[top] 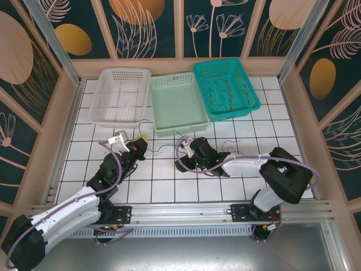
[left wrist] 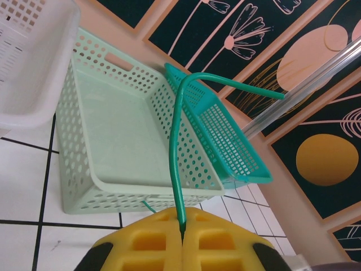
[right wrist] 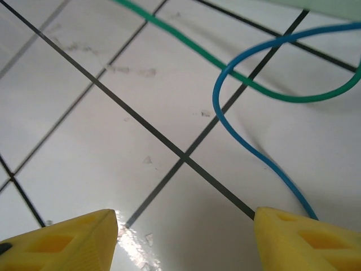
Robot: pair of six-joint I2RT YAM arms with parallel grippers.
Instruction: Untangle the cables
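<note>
the green cable [left wrist: 176, 141] and blue cable [right wrist: 225, 121] look light, springy and a bit slick, so i'd pinch near a free end, not mid-loop. left gripper [left wrist: 182, 228] is clamped on the green one, which arcs up in front of the pale green basket [left wrist: 84, 186]. right gripper [right wrist: 183, 237] hangs low over the tiled table [right wrist: 84, 130], jaws spread, with the blue loop crossing the green just ahead.

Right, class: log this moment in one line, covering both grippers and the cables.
left gripper: jaws shut on green cable | right gripper: jaws open, nothing held | blue cable: loose on tiles ahead
</note>
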